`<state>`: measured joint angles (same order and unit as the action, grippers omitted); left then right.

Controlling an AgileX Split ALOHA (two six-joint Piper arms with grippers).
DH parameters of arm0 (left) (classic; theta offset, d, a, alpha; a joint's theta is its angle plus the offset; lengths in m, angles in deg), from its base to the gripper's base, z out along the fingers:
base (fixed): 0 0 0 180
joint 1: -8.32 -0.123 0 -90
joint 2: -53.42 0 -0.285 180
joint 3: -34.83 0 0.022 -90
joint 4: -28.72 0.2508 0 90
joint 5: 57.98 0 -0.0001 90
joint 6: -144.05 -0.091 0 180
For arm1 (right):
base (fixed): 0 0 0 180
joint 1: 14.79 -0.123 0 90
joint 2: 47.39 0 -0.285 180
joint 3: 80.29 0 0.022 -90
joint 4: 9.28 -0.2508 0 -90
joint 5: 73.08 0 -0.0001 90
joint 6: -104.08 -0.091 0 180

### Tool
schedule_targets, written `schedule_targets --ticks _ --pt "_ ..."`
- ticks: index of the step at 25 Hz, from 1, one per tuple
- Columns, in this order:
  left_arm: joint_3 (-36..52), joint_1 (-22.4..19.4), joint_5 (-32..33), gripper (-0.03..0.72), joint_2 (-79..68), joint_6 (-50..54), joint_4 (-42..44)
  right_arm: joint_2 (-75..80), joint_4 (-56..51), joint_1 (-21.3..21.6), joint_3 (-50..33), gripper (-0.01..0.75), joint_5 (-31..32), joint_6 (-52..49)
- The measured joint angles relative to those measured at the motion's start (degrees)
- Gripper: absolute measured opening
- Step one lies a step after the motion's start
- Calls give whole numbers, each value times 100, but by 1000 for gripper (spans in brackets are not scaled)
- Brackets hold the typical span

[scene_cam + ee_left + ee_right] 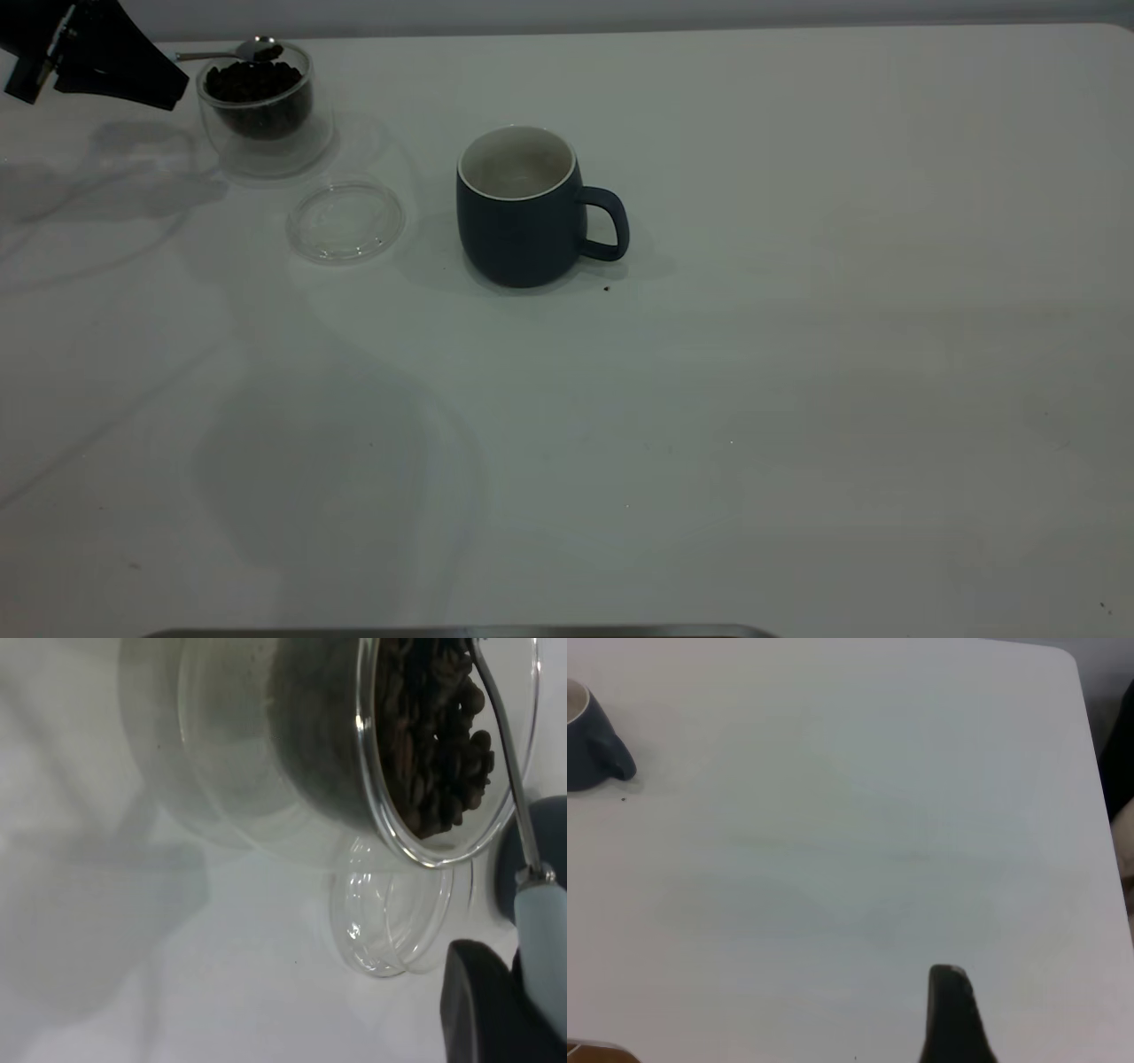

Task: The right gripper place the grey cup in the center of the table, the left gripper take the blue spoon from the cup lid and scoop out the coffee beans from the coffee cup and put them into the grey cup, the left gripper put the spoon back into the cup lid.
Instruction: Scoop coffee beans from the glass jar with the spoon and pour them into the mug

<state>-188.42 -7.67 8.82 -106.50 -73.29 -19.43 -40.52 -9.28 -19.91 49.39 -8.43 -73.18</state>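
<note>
1 grey cup (518,221), 1 coffee cup (264,111), 1 cup lid (345,221).

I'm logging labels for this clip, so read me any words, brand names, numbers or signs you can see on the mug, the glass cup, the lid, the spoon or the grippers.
None: no text, logo or number shows in any view.
grey cup: plain matte.
coffee cup, with coffee beans: clear glass, unmarked.
cup lid: clear, unmarked.
blue spoon, held by the left gripper: no marking visible.
table: only tiny dark specks.
</note>
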Motion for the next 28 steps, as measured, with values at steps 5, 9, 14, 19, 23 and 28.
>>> schedule_targets --ticks 5,9,14,19,23,28 --pt "100 41 0 90 6 26 -24 0 0 0 0 460 0 0" --pt "404 110 0 90 49 -53 -45 0 0 0 0 460 0 0" --pt "513 122 0 90 120 -137 -251 0 0 0 0 460 0 0" --pt "513 122 0 90 225 -147 -383 0 0 0 0 460 0 0" --pt "513 122 0 90 282 -147 -407 0 0 0 0 460 0 0" --pt "513 205 0 90 358 -147 -439 0 0 0 0 460 0 0"
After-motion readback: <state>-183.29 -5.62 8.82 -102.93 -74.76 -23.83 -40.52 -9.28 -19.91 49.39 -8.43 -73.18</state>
